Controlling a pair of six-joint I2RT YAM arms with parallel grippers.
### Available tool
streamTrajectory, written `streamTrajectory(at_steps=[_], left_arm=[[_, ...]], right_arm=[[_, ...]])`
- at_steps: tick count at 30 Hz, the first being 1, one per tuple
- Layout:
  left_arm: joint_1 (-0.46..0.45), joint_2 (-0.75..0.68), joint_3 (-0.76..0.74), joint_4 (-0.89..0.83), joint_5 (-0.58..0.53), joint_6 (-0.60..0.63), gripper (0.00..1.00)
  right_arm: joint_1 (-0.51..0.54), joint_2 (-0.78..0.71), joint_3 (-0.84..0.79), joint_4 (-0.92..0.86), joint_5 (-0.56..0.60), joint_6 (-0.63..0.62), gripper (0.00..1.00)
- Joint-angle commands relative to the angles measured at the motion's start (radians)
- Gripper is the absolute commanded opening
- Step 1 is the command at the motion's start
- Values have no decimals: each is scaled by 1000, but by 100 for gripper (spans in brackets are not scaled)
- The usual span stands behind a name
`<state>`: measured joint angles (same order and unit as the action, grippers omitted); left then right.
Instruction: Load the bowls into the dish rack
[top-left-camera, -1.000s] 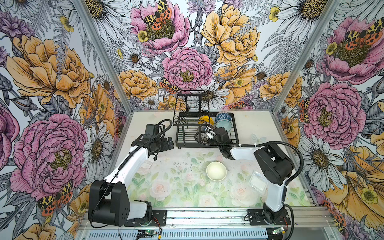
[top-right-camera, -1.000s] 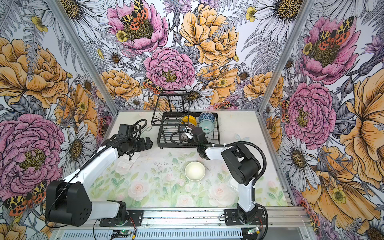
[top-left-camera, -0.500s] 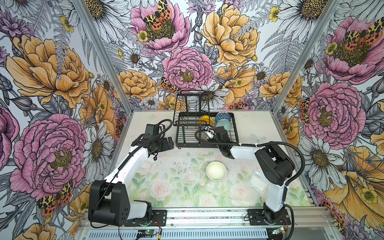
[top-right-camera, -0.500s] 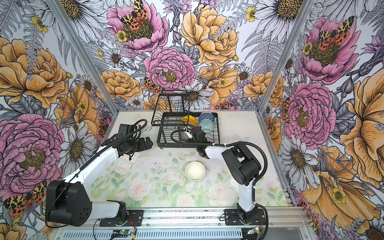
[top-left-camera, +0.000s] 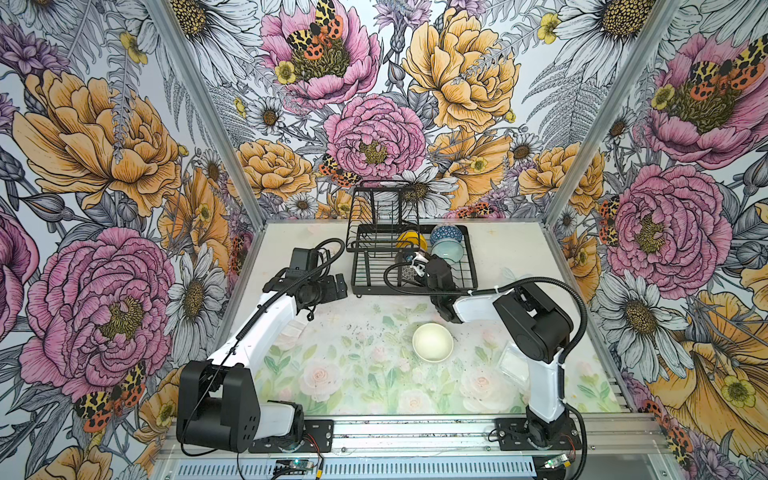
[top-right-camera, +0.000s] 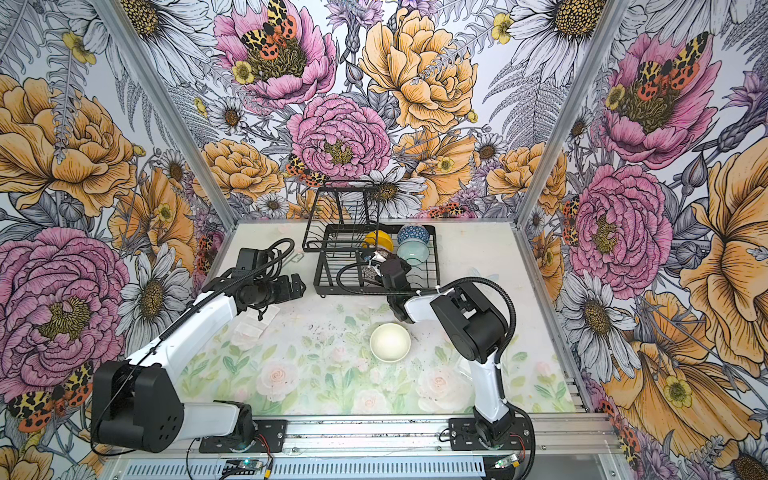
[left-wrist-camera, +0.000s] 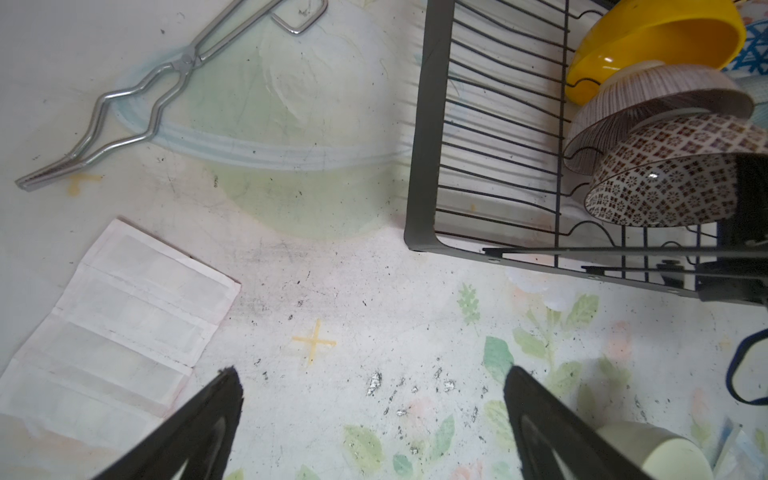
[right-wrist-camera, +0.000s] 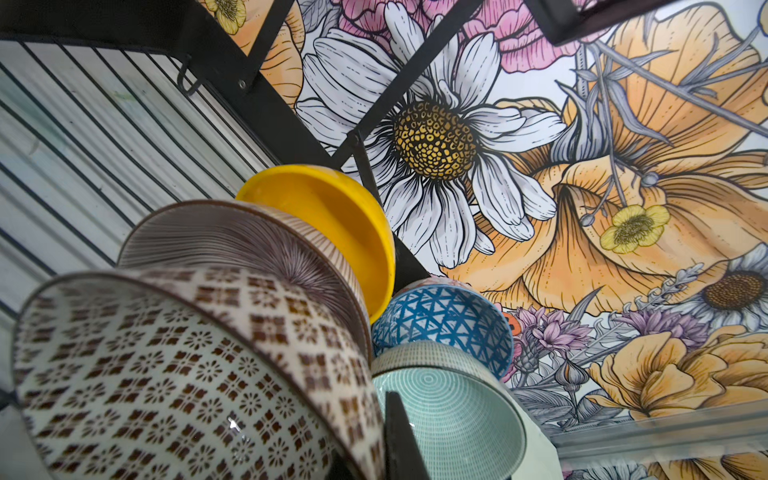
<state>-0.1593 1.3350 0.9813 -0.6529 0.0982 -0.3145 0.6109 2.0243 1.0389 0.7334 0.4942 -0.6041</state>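
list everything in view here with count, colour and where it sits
dish rack: 1, black wire, far middle of table
yellow bowl: 1, yellow, on edge in rack
striped bowl: 1, pink-striped, in rack against yellow bowl
blue bowl: 1, blue-patterned, rack's far right
teal bowl: 1, pale teal, in front of blue bowl
patterned bowl: 1, brown-and-white, in rack beside striped bowl
cream bowl: 1, cream, upright on table
tongs: 1, metal, left of rack
folded paper: 1, white, left side of table
clear tub: 1, clear, near right arm
table: 1, pale floral
left fingers: black, open, empty
right fingers: black, shut on patterned bowl's rim
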Motion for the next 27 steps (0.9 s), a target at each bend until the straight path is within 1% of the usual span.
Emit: streamTrajectory(at_steps=[1,4,8,13,17,23,27], left_arm=[[-3,-8,-15,25,2,-4,99],[-3,-7,-15,25,3,-2,99],[-3,-6,-15,25,2,-2,99],[-3,-9,-17,25,2,-2,99],[-2,-12,-16,26,1,-1,99],[-3,-13,-18,25,-1,1,99],[-1,-16,-20,25,-2,1,99]], right_arm=[[12,24,-20,154,39,-63,0],[19,44,-37,227,35,-100,0],[30,69,-62,315,1,-147,0],[38,77,-84,350,-64,-156,0],[37,65,-96,335,-110,-134,0],[27,16,-114,221,-211,-59,0],[23,6,-111,168,-233,-53,0]])
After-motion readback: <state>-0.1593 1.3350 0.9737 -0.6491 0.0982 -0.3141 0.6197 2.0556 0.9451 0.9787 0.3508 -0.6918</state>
